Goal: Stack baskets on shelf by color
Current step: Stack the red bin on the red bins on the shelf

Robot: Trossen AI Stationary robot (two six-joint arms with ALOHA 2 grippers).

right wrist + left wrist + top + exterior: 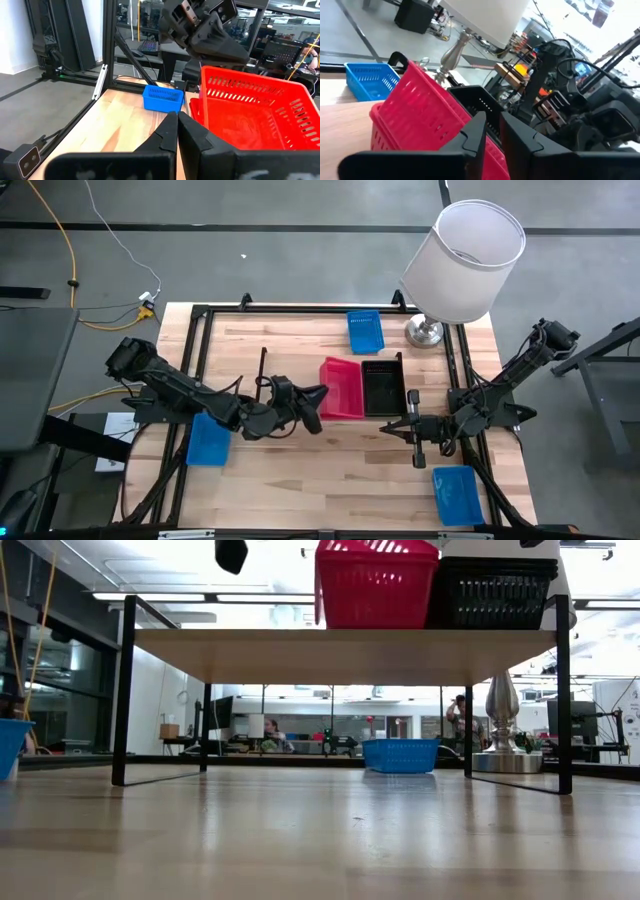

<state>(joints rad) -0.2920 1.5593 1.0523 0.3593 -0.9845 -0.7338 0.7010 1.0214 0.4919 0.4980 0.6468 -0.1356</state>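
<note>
Two dark fingers (475, 135) of the left gripper (492, 132) fill the foreground of the left wrist view, with only a narrow gap between them, set at the near rim of the red basket (420, 115); whether they pinch that rim, cannot tell. From above, the left gripper (312, 402) sits at the red basket's (341, 388) left edge.

Red basket stands on the shelf (340, 652), tilted in a stack of red ones, touching the black basket (383, 386) on its right. Low view shows both on the wood top, red (375, 585) beside black (492, 592).

Right gripper (412, 420) hovers just in front of the black basket, fingers pressed together, nothing between them.

Blue baskets lie apart on the bench (300, 470): one at the far side near the lamp (366, 331), one by the left arm (209, 440), one at the near right corner (457, 493).

Lamp (465, 260) stands at the far right corner.
</note>
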